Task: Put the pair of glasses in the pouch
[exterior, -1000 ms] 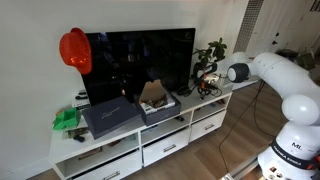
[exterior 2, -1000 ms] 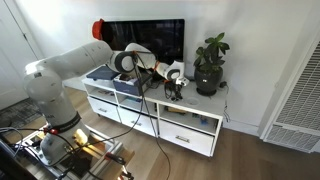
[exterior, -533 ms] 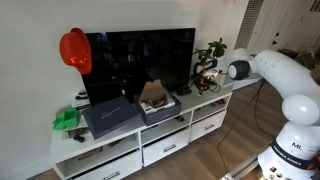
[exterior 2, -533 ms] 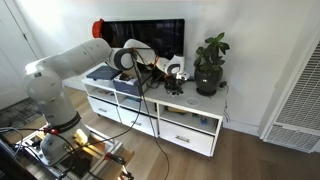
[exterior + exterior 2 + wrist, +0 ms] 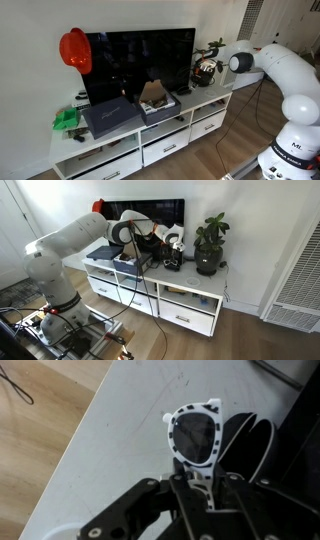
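One pair of white-framed, dark-lensed glasses (image 5: 195, 432) sits pinched in the claw (image 5: 204, 479).

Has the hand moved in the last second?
Yes: the hand rose off the cabinet top, holding the sunglasses, now level with the potted plant leaves.

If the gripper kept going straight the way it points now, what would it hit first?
Holding the glasses, the gripper seems aimed at the white cabinet top, just beside the dark pouch; depth is unclear.
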`<state>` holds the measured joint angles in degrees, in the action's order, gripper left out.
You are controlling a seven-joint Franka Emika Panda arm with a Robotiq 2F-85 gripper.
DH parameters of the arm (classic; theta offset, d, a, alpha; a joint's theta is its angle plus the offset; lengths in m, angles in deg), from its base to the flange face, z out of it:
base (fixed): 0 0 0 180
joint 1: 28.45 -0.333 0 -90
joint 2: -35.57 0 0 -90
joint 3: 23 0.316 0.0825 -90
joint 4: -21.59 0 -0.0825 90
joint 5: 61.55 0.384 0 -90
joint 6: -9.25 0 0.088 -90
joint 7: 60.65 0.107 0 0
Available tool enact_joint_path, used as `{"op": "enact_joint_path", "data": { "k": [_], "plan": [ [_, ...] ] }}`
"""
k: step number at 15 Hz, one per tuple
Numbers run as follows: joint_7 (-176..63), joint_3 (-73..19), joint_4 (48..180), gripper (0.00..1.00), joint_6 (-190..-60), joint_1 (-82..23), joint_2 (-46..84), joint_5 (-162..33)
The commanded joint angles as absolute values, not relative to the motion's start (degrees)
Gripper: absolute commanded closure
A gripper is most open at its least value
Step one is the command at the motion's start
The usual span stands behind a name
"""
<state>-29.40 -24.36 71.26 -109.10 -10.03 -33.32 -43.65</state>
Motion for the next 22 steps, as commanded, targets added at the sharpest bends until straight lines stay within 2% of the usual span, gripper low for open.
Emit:
{"op": "enact_joint_path", "data": {
  "k": [1,4,5,10,11,22],
  "plan": [
    [-22.0,-22.1,69.6,0.93,-108.1,-9.6,-33.8,-39.2],
    [-15.4,-22.2,68.8,0.93,-110.6,-10.1,-35.2,-37.9],
    [-18.9,-22.6,70.9,0.72,-110.0,-10.2,-33.5,-39.7],
    [-16.4,-22.5,70.8,0.72,-110.5,-10.2,-34.2,-39.2],
    [-16.3,-22.5,70.8,0.93,-110.5,-10.2,-34.2,-39.2],
    [-9.7,-21.6,69.6,0.93,-131.7,-12.3,-40.4,-37.9]
  ]
}}
